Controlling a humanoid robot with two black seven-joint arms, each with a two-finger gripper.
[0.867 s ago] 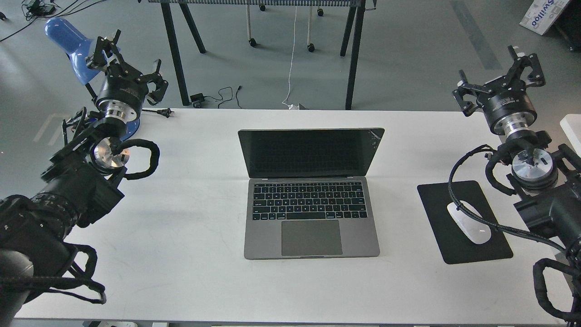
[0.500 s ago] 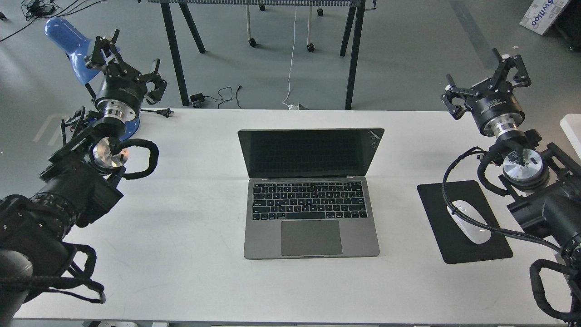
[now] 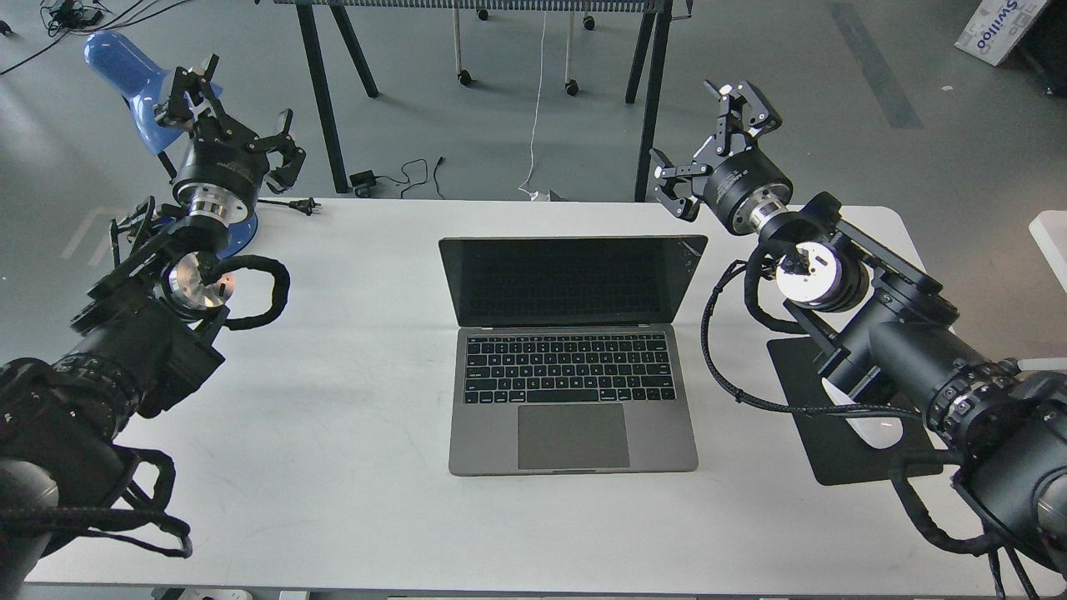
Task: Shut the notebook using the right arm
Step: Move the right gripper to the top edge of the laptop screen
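Left of claw [image 3: 715,142], seemingly apart: notebook [image 3: 572,354]

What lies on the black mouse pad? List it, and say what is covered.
A white mouse lies on the mouse pad, mostly hidden beneath the right arm. The arm also covers the pad's far end.
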